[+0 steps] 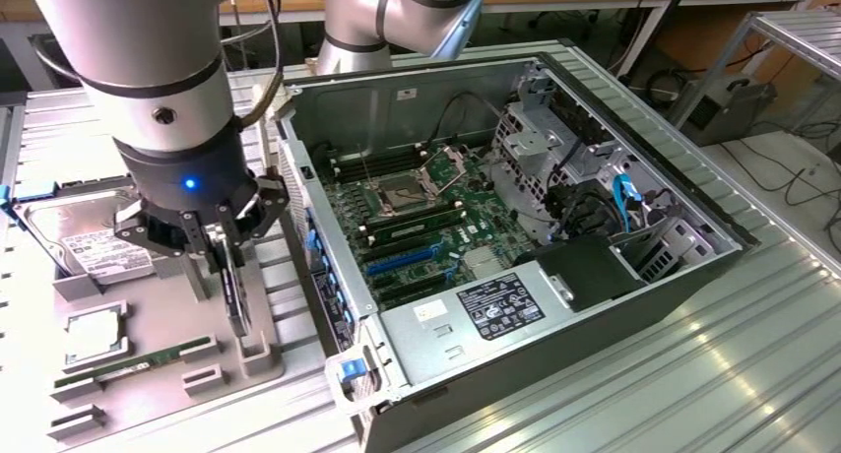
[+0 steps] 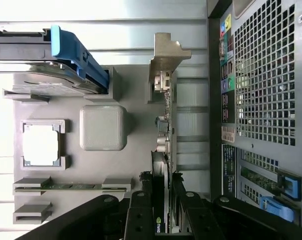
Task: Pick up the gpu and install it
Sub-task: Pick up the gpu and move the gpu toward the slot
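Observation:
The gpu [image 1: 238, 293] is a thin dark card standing on edge over the grey parts tray [image 1: 164, 310], at the exterior view's left of the open computer case [image 1: 657, 276]. My gripper [image 1: 228, 261] reaches down over its upper edge. In the wrist view the gpu [image 2: 164, 135] runs away from the gripper [image 2: 162, 181], metal bracket [image 2: 165, 55] at the far end. One black finger sits against each flat face, so the gripper is shut on the card. Whether the card still rests in its tray holder I cannot tell.
The tray also carries a silver hard drive [image 1: 90, 244], a square processor [image 1: 95, 333] and a green memory stick [image 1: 138, 362]. Inside the case lies the motherboard [image 1: 420, 226] with blue slots [image 1: 401, 261]. The case's perforated rear panel [image 2: 263, 75] stands close beside the gpu.

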You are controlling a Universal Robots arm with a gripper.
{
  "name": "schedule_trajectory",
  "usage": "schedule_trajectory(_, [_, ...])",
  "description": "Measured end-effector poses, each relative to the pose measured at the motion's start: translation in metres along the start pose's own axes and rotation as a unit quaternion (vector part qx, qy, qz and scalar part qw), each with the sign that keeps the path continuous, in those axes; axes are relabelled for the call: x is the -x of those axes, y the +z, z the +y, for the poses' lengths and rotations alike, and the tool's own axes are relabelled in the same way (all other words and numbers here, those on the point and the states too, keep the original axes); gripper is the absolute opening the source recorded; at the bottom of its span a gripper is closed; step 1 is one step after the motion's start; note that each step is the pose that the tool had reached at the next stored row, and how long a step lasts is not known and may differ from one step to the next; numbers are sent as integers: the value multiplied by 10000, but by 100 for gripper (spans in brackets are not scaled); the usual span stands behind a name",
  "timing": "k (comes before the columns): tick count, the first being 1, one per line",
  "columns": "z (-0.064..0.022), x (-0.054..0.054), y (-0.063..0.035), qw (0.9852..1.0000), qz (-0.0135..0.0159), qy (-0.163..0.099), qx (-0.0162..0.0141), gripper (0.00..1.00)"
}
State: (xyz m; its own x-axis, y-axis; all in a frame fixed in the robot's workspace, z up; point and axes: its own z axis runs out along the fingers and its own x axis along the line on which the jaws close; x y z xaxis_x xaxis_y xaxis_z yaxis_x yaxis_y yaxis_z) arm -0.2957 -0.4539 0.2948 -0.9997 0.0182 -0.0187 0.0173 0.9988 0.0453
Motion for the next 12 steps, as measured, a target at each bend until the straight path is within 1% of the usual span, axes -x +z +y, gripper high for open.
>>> schedule_trajectory(9, [13,28,-270,10000,37,-1,0,26])
schedule_trajectory(12, [16,37,-338,10000,45,-1,0,26])
